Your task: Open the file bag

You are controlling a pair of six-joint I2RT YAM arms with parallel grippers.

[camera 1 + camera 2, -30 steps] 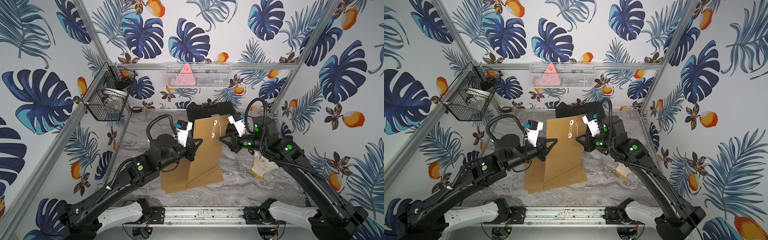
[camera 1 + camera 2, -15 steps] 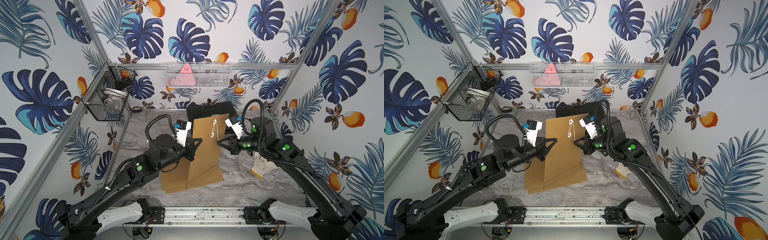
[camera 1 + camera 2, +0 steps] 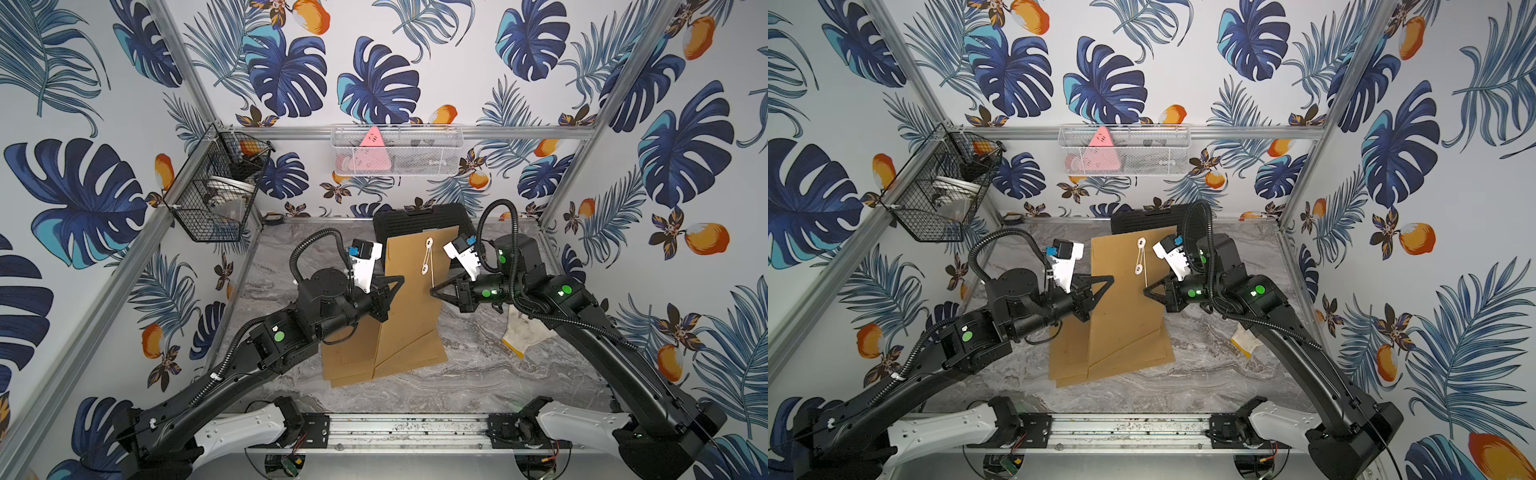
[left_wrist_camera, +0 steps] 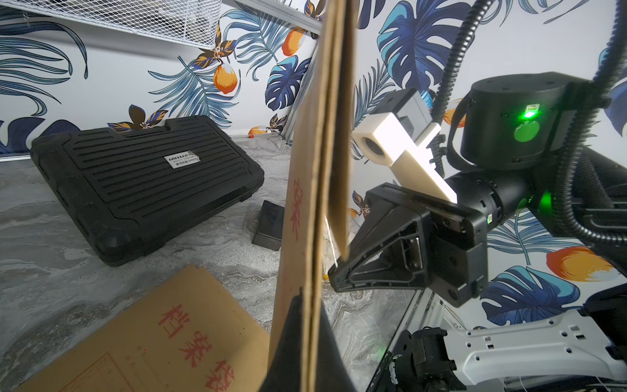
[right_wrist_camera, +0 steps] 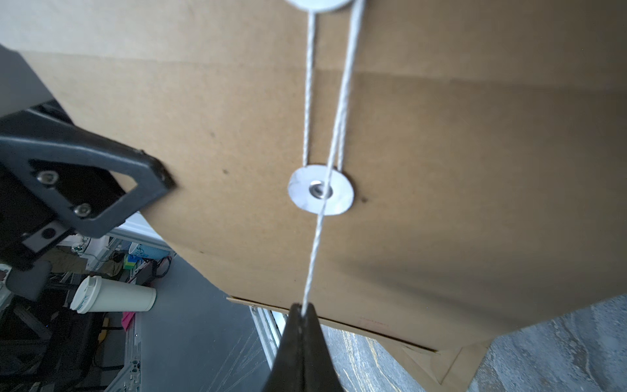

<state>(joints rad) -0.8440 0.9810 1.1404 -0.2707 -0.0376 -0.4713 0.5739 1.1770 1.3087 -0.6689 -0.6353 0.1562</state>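
A brown file bag [image 3: 411, 307] [image 3: 1125, 307] stands upright over the table. My left gripper [image 3: 399, 279] [image 3: 1109, 277] is shut on its left edge, and the left wrist view shows the bag's edge [image 4: 315, 203] clamped in the left gripper [image 4: 308, 305]. A white string [image 3: 428, 262] [image 5: 319, 244] runs between two white discs [image 5: 300, 191] on the bag's face. One strand leads taut into my right gripper [image 3: 433, 289] [image 3: 1145, 291] [image 5: 302, 307], which is shut on it just off the bag's right side.
More brown file bags [image 3: 353, 357] [image 4: 169, 332] lie flat under the held one. A black tool case [image 3: 419, 218] [image 4: 135, 180] sits at the back, with a small black box [image 4: 269, 224] near it. A white and yellow cloth [image 3: 523, 332] lies at the right. Wire baskets [image 3: 216, 195] hang on the walls.
My right gripper has drifted slightly left and toward the front with the string in it. The left gripper and the bag have barely moved.
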